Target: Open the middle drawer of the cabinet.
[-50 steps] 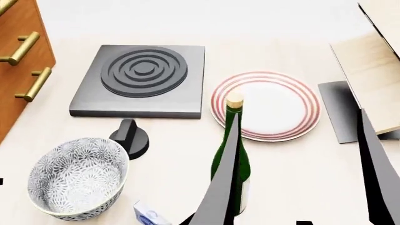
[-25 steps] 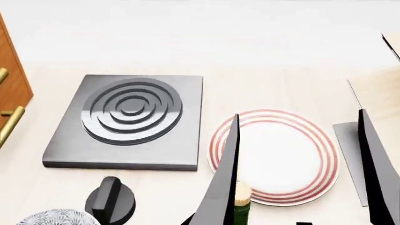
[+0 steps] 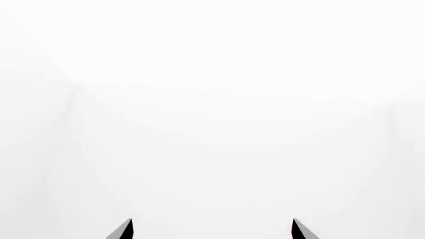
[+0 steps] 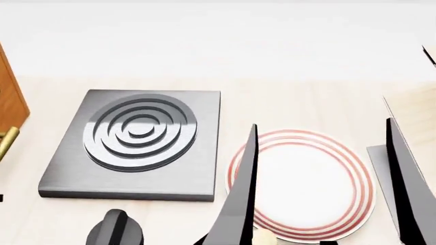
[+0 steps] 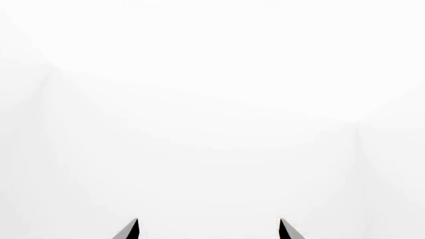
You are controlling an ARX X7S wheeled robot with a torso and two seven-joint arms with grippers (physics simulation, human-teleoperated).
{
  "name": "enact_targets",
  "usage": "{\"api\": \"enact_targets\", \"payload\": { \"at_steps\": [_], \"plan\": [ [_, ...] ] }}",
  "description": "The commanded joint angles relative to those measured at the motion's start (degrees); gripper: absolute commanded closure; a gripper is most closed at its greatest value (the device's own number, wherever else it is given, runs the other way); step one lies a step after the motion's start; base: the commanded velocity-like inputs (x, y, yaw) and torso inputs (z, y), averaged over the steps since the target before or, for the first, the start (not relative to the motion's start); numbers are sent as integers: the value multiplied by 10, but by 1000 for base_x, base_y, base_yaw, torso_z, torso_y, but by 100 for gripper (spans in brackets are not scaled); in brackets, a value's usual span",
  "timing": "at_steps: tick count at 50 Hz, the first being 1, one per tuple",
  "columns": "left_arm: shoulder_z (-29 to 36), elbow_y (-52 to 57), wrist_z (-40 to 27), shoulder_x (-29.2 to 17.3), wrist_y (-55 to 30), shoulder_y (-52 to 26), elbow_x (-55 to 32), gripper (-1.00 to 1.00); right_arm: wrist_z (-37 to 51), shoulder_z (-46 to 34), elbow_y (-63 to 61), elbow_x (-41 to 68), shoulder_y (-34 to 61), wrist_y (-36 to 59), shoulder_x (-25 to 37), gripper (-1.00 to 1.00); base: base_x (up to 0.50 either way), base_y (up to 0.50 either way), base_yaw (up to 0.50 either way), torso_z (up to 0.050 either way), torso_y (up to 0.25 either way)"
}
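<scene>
At head view's left edge, the cabinet barely shows (one brass handle); left pincer and right pincer both spread, gripping nothing.

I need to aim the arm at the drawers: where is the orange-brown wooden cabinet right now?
In the head view, only a sliver of the orange-brown wooden cabinet shows at the far left edge, just left of the grey square stove plate; neither wrist view shows it.

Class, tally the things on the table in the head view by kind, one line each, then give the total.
Stove plate: 1
Striped plate: 1
Black knob: 1
Wooden cabinet: 1
Total: 4
</scene>
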Motion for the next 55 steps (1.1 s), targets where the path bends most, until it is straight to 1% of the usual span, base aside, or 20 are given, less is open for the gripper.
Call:
{"api": "enact_targets", "payload": {
  "at_steps": [1,8,11,12,17,20,23,29,36,37,48,55],
  "plan": [
    [13,-22,-1,-27,-3,-4,31,-100,-2,1,0,-2,0,5,1,-100,0,0,0,0,0],
    [33,-73,36,-84,2,-42,89,-100,-1,9,0,2,0,0,0,-100,0,0,0,0,0],
    [43,-94,48,-97,8,-53,102,-100,-1,12,0,3,-1,-3,0,-100,0,0,0,0,0],
    [58,-112,57,-110,21,-56,126,-100,-1,12,0,1,-2,-4,0,-100,0,0,0,0,0],
    [97,-179,81,-135,29,-88,175,-100,-1,18,0,3,-2,-6,0,-100,0,0,0,0,0],
    [120,-219,87,-143,48,-97,202,-100,-3,17,0,4,-2,-2,0,-100,0,0,0,0,0],
    [153,-294,93,-147,81,-112,237,-100,-3,19,0,6,0,-2,0,-100,0,0,0,0,0],
    [204,-442,101,-146,129,-158,289,-100,-5,25,0,6,4,3,-1,-100,0,0,0,0,0],
    [236,-565,109,-143,155,-206,322,-100,-7,28,0,7,7,9,0,-100,0,0,0,0,0],
    [242,-597,108,-141,161,-219,329,-100,-8,28,0,7,8,9,0,-100,0,0,0,0,0],
    [276,-773,120,-127,187,-288,354,-100,-9,30,0,8,7,5,-1,-100,0,0,0,0,0],
    [299,-886,109,-108,223,-329,373,-100,-9,33,0,9,7,3,-1,-100,0,0,0,0,0]
  ]
}}
